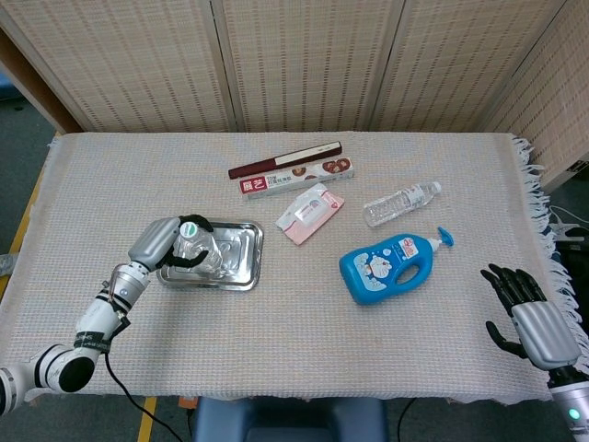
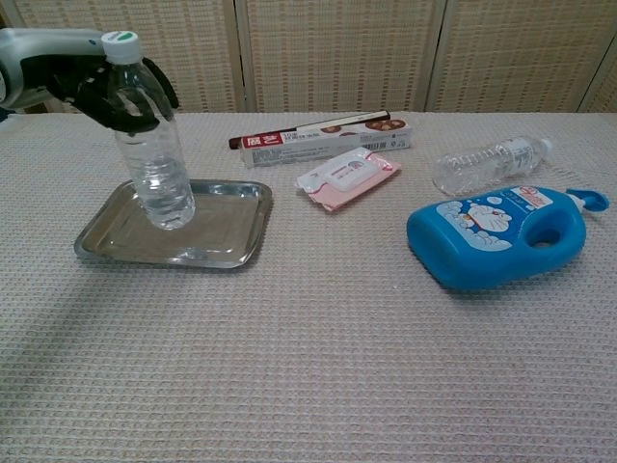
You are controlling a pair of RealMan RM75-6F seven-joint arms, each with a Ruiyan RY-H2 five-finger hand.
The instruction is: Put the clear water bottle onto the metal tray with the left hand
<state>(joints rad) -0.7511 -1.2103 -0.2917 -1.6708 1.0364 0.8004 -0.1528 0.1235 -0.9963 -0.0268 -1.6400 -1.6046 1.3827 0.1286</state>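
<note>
Closest to the robot, the right robot hand [image 1: 534, 318] hangs off the near right corner of the table [image 1: 304, 350], fingers spread, holding nothing. A bit further in, the left robot hand [image 1: 170, 249] is wrapped around the upper part of the clear water bottle [image 2: 154, 159], just under its white cap. The bottle is roughly upright, tipped a little, with its base down inside the metal tray [image 2: 227, 231]; can't tell if it's actually resting on the tray floor. Over to the right lies a blue detergent bottle [image 2: 496, 236], with a second small clear bottle [image 2: 487, 164] on its side just behind it. Mid-table there's a pink wipes pack [image 2: 345, 178], and furthest back a long red-and-white box [image 2: 323, 138].
</note>
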